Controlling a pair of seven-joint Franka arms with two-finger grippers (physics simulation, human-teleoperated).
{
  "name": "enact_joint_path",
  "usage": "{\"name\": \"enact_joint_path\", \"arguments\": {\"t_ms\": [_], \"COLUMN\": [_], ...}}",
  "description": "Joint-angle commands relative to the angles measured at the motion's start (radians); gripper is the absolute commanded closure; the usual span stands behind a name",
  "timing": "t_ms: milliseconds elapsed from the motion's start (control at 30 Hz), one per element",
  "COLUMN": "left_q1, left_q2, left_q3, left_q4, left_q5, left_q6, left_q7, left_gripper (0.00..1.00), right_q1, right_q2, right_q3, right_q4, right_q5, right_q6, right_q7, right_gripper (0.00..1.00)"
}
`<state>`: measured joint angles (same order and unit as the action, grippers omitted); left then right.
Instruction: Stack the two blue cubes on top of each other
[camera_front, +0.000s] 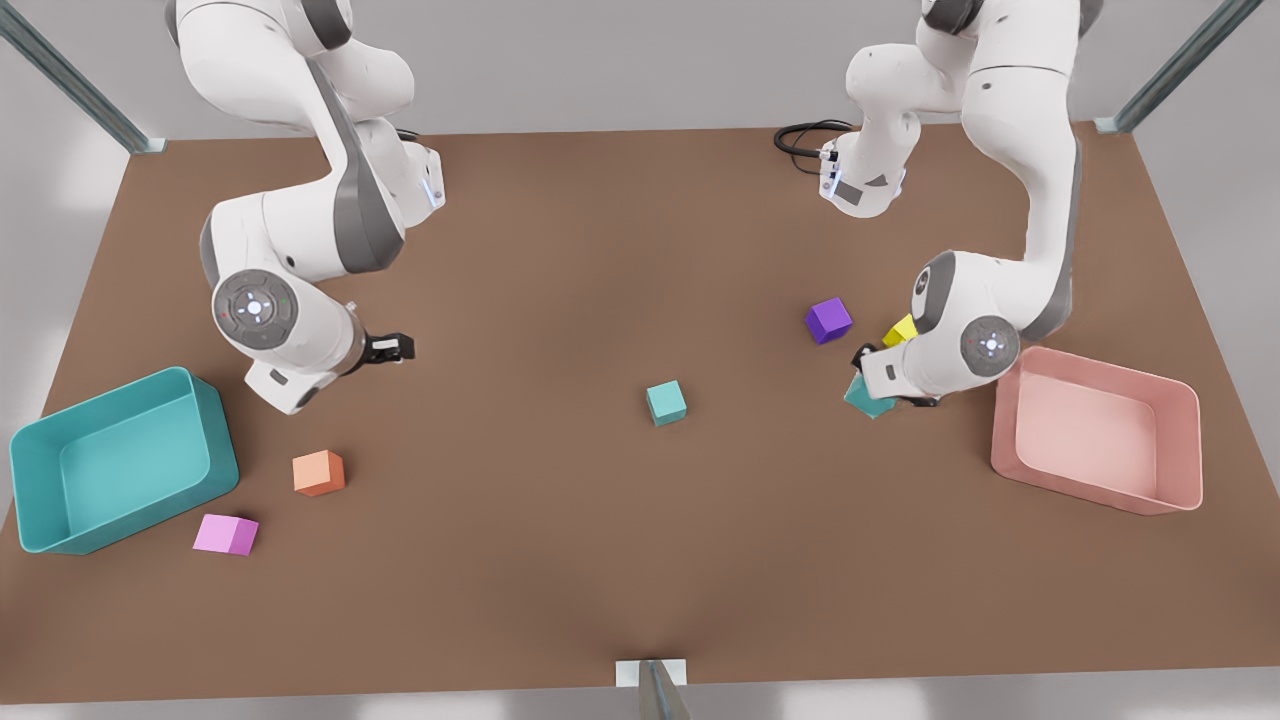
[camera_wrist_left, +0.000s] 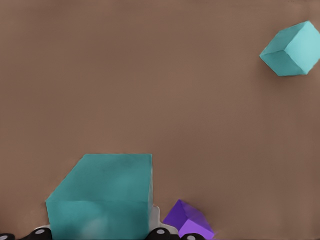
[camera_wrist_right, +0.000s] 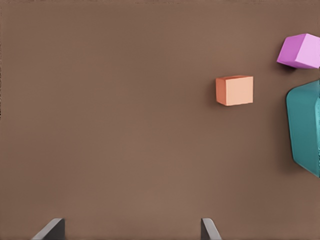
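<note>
One blue cube (camera_front: 666, 402) lies alone near the table's middle; it is also in the left wrist view (camera_wrist_left: 294, 49). The other blue cube (camera_front: 866, 399) (camera_wrist_left: 102, 197) sits tilted under the arm on the front view's right. My left gripper (camera_front: 868, 385) (camera_wrist_left: 100, 232) is shut on it, with a dark fingertip on each side. My right gripper (camera_front: 395, 347) (camera_wrist_right: 131, 231) waits on the front view's left, open, with bare table between its fingertips.
A purple cube (camera_front: 829, 320) (camera_wrist_left: 190, 220) and a yellow cube (camera_front: 900, 330) lie close behind the held cube. A pink bin (camera_front: 1090, 480) stands just beyond that arm. An orange cube (camera_front: 319, 472), a pink cube (camera_front: 226, 534) and a teal bin (camera_front: 215, 440) are at the front view's left.
</note>
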<state>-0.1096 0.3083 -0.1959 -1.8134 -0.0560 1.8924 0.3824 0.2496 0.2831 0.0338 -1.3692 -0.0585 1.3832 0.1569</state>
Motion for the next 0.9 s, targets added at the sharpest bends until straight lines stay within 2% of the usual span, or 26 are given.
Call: {"name": "enact_joint_path", "arguments": {"t_ms": [0,67,133,200,500,733,800,833,867], "left_q1": [-0.012,-0.1,-0.22,-0.263,-0.297,-0.294,-0.294,-0.294,-0.292], "left_q2": [0.116,0.202,0.256,0.321,0.364,0.365,0.365,0.364,0.364], "left_q3": [-0.154,-0.155,-0.155,-0.165,-0.166,-0.163,-0.163,-0.165,-0.165], "left_q4": [0.126,0.215,0.217,0.224,0.238,0.207,0.201,0.201,0.201], "left_q5": [-0.044,-0.042,-0.036,0.027,0.041,0.065,0.071,0.073,0.073], "left_q6": [-0.119,-0.079,0.063,0.235,0.315,0.303,0.287,0.287,0.287], "left_q7": [-0.782,-0.939,-1.158,-1.35,-1.355,-1.357,-1.358,-1.369,-1.376], "left_gripper": [0.29,0.29,0.29,0.29,0.29,0.28,0.23,0.0,0.0], "right_q1": [0.0,-0.006,-0.003,-0.003,-0.003,0.0,-0.001,0.0,-0.001], "right_q2": [-0.002,-0.012,-0.013,-0.013,-0.004,-0.002,-0.001,0.001,0.001], "right_q3": [0.0,-0.006,-0.006,-0.005,-0.005,-0.005,-0.005,-0.005,-0.005], "right_q4": [0.007,0.027,0.047,0.047,0.045,0.045,0.044,0.044,0.045], "right_q5": [-0.004,-0.003,-0.041,-0.049,-0.049,-0.047,-0.049,-0.049,-0.049], "right_q6": [0.0,-0.007,-0.004,-0.003,-0.003,-0.001,-0.001,-0.001,0.0], "right_q7": [-0.04,-0.059,-0.135,-0.135,-0.137,-0.137,-0.137,-0.137,-0.137], "right_gripper": [0.0,0.0,0.0,0.0,0.0,0.0,0.0,0.0,0.0]}}
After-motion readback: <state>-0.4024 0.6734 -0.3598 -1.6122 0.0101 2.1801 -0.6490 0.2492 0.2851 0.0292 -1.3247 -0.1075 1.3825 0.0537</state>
